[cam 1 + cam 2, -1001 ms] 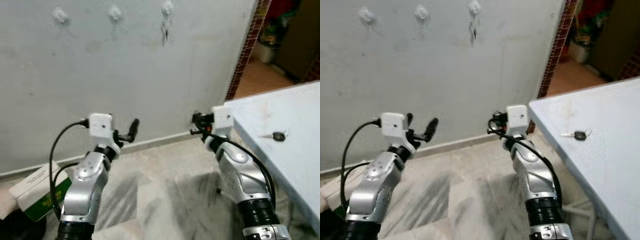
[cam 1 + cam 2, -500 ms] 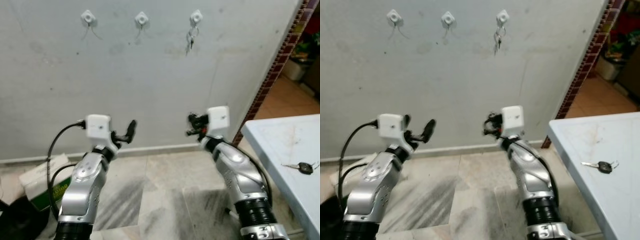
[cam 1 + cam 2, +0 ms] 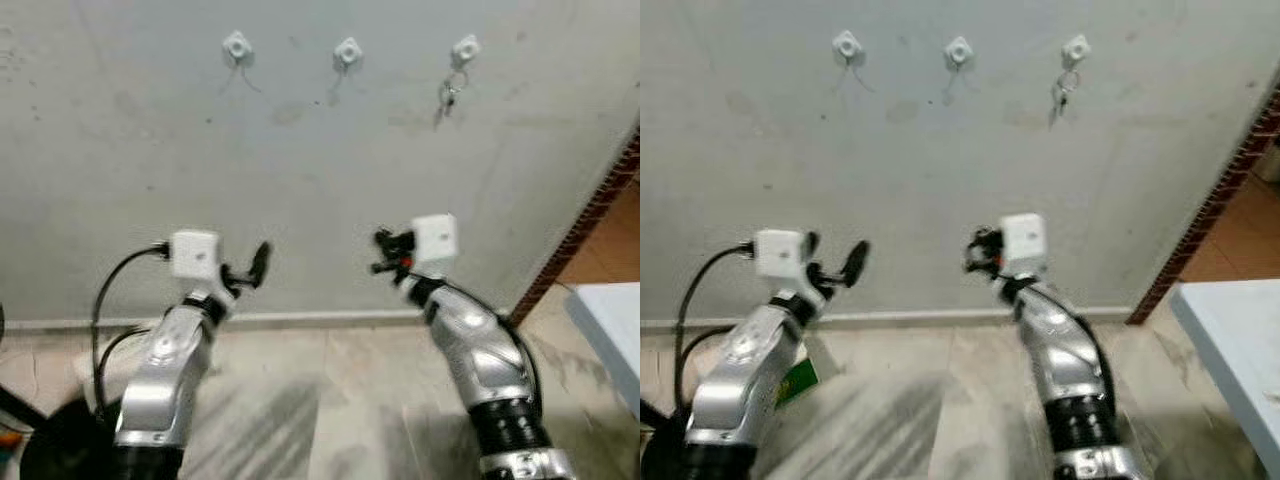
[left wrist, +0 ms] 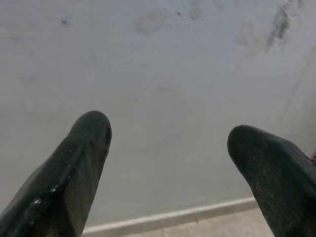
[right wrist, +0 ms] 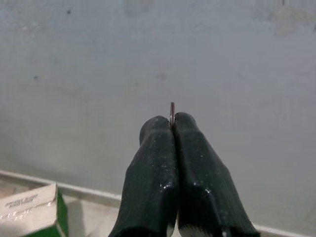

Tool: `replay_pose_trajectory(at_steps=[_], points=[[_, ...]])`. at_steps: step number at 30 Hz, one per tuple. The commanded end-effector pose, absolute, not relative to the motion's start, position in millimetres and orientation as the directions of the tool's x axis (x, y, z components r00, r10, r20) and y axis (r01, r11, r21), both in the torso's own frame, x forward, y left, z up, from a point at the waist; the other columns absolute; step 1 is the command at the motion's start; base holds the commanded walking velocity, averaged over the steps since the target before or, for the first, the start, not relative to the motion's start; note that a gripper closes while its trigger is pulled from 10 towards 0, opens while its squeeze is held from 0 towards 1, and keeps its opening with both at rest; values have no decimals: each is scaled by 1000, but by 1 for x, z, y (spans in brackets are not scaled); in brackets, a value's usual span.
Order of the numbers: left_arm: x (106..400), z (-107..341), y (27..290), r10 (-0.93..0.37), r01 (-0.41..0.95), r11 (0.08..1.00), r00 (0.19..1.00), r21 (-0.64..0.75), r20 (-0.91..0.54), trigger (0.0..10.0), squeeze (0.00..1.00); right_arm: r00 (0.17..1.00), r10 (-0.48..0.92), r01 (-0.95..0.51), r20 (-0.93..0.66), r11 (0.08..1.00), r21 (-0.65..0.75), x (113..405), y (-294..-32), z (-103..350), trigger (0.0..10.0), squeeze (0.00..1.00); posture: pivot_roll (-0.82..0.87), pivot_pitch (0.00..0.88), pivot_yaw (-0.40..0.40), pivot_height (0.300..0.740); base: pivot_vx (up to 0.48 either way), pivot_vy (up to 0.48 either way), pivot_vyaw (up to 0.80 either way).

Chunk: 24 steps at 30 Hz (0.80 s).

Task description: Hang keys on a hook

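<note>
Three white hooks [image 3: 347, 52] sit in a row high on the grey wall. A bunch of keys [image 3: 449, 92] hangs from the right hook [image 3: 465, 47]; the left hook [image 3: 237, 45] and the middle one carry nothing. My right gripper [image 3: 385, 252] is raised in front of the wall, well below the hooks. It is shut on a thin metal sliver [image 5: 172, 111] that sticks out between its fingertips, apparently a key. My left gripper [image 3: 255, 265] is held at the same height, open, with only wall between its fingers [image 4: 84, 148].
A corner of the pale table [image 3: 610, 330] juts in at the right. A red brick wall edge [image 3: 590, 225] ends the grey wall. A green and white box [image 3: 795, 380] lies on the tiled floor near the skirting, and a dark object [image 3: 50, 450] at bottom left.
The camera has swung left: the hooks sit nearer the middle, and the table with its loose key has slid out to the right. Both arms have swung along with it.
</note>
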<state>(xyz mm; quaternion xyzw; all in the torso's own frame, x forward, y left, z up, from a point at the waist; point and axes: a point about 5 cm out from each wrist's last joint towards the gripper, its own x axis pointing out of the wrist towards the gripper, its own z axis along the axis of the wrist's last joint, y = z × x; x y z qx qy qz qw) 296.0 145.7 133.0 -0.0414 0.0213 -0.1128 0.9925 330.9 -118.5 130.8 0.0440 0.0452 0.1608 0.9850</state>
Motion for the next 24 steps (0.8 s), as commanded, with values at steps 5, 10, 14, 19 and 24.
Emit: replay_pose_trajectory(at_steps=[5,10,14,19,24], points=[[296,134,158,-179,177,982,983,-65,-32,10000,0,934,355,-349,-47,931,109,332,-106,138,10000,0,78,0,-12,740,0,0,0],[297,136,158,-184,182,981,983,-74,-23,10000,0,933,356,-350,-41,930,109,331,-106,139,10000,0,80,0,-13,740,0,0,0],[297,136,158,-193,191,978,981,-81,-17,10000,0,934,356,-351,-36,930,107,332,-105,140,10000,0,80,0,-13,740,0,0,0],[296,137,156,-204,202,975,979,-87,-8,10000,0,933,357,-352,-36,930,104,332,-106,140,10000,0,80,0,-16,740,160,0,0],[296,137,155,-208,207,974,978,-91,-7,10000,0,932,360,-356,-34,929,100,333,-105,140,10000,0,80,0,-18,740,427,0,0]])
